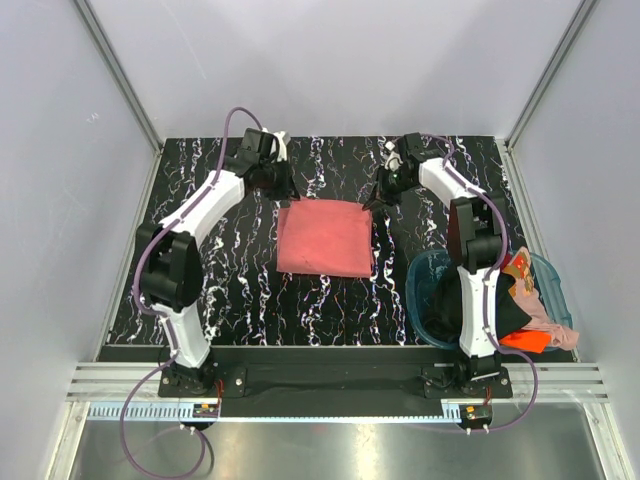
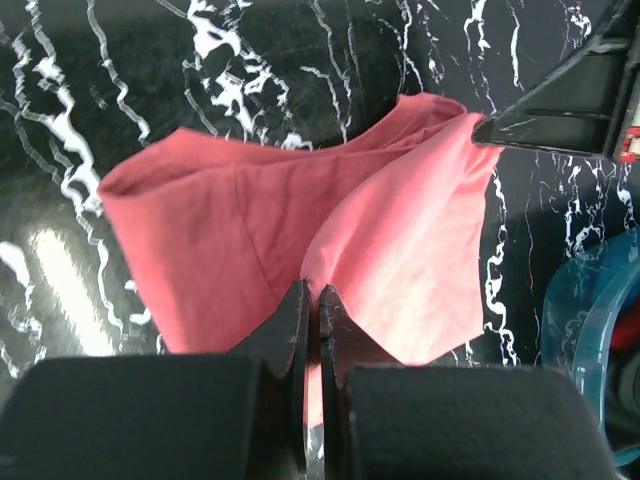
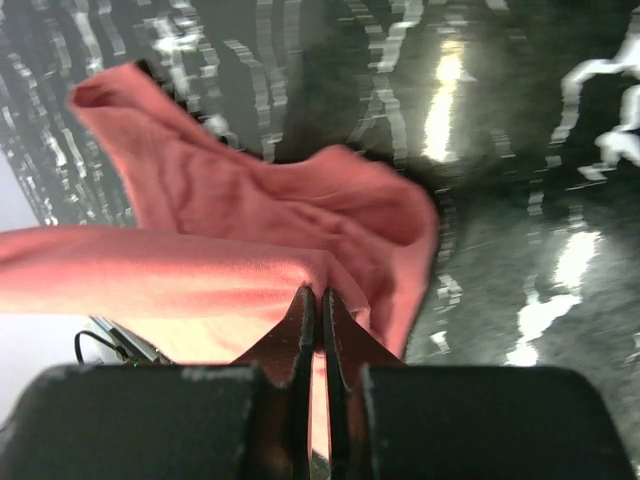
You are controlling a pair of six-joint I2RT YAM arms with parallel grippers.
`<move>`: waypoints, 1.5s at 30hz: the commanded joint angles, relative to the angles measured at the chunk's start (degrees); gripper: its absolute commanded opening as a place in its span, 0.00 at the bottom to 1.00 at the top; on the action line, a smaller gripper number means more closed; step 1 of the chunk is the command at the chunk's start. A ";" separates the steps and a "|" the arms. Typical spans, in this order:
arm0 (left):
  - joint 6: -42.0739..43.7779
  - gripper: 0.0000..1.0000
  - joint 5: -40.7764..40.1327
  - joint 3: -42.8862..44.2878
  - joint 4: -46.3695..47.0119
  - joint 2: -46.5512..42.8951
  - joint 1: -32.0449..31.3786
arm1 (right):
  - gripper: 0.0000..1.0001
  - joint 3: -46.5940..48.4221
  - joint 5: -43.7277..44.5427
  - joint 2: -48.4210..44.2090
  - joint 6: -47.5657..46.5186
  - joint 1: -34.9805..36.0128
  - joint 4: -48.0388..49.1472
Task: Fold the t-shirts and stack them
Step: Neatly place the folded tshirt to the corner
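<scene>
The salmon-red t-shirt (image 1: 325, 238) lies folded into a rectangle in the middle of the table. My left gripper (image 1: 283, 192) is shut on its far left corner, and the pinched fabric shows in the left wrist view (image 2: 400, 230) at my closed jaws (image 2: 313, 295). My right gripper (image 1: 383, 192) is shut on the far right corner. In the right wrist view the fabric (image 3: 250, 230) is lifted and bunched at the closed jaws (image 3: 318, 297). A black t-shirt (image 1: 450, 300), an orange one (image 1: 527, 340) and a pale pink one (image 1: 543, 312) lie in the basket.
The round teal basket (image 1: 424, 272) stands at the near right beside the right arm's base, and its rim shows in the left wrist view (image 2: 590, 320). The black marbled table (image 1: 240, 290) is bounded by white walls on three sides.
</scene>
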 commanded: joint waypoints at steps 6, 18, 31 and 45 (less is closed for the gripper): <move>-1.92 0.00 -5.63 -5.92 1.41 -7.19 0.86 | 0.00 -0.78 0.76 -9.46 1.12 2.29 0.12; 0.01 0.00 -6.24 4.34 -2.88 2.10 1.12 | 0.00 3.61 0.94 -5.00 2.35 2.38 -3.04; 4.84 0.33 -13.71 26.41 -11.58 22.15 3.67 | 0.37 15.46 13.57 4.41 -1.41 1.86 -7.42; -6.58 0.28 8.16 -1.06 6.41 3.61 1.82 | 0.12 5.28 -1.51 -2.10 6.38 5.81 0.99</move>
